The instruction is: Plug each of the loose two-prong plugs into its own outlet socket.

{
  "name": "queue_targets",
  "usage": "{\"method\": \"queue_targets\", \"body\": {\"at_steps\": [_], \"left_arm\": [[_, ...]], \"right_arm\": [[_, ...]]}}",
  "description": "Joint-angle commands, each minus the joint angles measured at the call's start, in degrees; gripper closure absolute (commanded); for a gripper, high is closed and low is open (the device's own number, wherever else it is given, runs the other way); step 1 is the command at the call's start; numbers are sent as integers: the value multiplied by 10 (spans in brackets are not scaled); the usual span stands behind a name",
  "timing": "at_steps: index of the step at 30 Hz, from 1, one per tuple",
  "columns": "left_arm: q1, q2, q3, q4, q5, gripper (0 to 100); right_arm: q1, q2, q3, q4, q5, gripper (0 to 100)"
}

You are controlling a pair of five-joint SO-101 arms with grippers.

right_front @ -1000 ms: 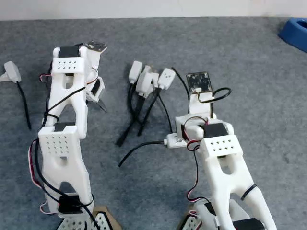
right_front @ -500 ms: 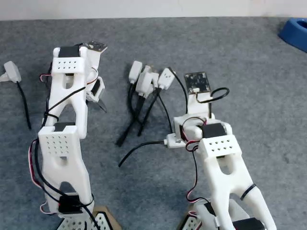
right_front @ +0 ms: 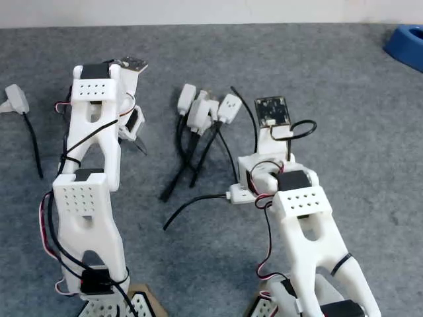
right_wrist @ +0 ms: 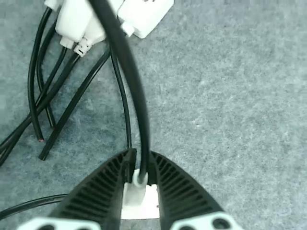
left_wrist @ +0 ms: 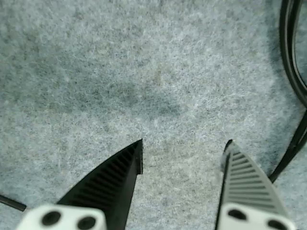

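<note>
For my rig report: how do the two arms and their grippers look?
The left arm and right arm are white plastic with grids of small holes, black motors, red and black wires. The left gripper and right gripper have black ribbed pointed fingers.

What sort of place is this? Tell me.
Probably a robotics test bench: a left arm and right arm side by side, a grey mat, and loose plugs with black cords.

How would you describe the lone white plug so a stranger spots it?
On the grey mat, find the left arm. Out past its outer side lies a white plug with a black cord. Unlike the bunched plugs between the arms, it lies alone.
</note>
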Motion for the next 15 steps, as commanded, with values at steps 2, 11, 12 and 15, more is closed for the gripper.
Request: {"method": "queue_targets", "body": {"at_steps": [2,11,12,15], "left_arm": [[7,-7,-1,1,0,726],[4,-7,-1,1,-1,726],[4,-7,-1,1,-1,726],[4,-7,-1,1,-1,726]], "right_arm": [[-4,-18,6,-11,-5,992],[-16,-18,21,-12,-5,992],[-16,-18,22,-12,-4,992],[-16,-18,25,-15,-4,992]]}}
